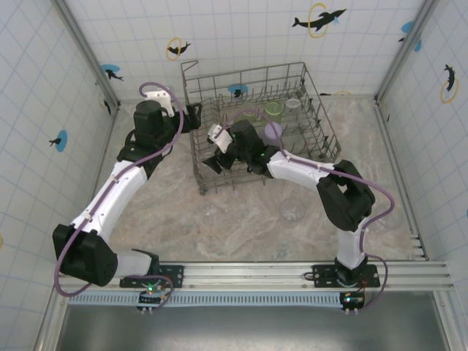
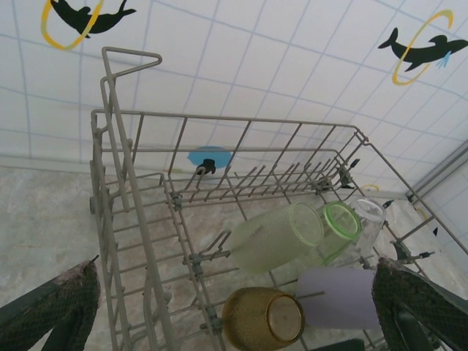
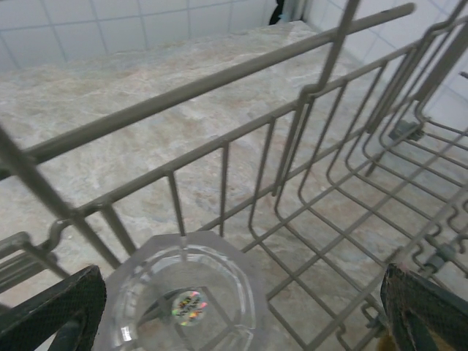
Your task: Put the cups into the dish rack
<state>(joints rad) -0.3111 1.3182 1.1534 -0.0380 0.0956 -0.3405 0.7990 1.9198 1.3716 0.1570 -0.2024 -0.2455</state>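
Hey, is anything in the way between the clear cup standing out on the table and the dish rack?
Yes. The clear cup stands on the table in front of the dish rack, whose tall near wall lies between them. The right arm's white forearm also crosses over that wall, so the cup would probably have to be lifted over it.

**Grey wire, pastel cups, veined stone**

The dish rack [image 1: 248, 80] is dull grey wire. Its cups run frosted pale green cup [image 2: 278, 238], green-rimmed cup [image 2: 340, 223], amber cup [image 2: 263, 318], lilac cup [image 2: 336, 296]. A clear cup [image 3: 183, 307] carries an iridescent sticker [image 3: 189, 303]. The table [image 1: 219, 219] is beige-grey marbling. The walls [image 1: 44, 88] are white tile with pale blue lines, and the black dolphin decals [image 1: 319, 18] are ringed in yellow. The arms [image 1: 117, 190] are white and black, with purple cables [image 1: 156, 83].
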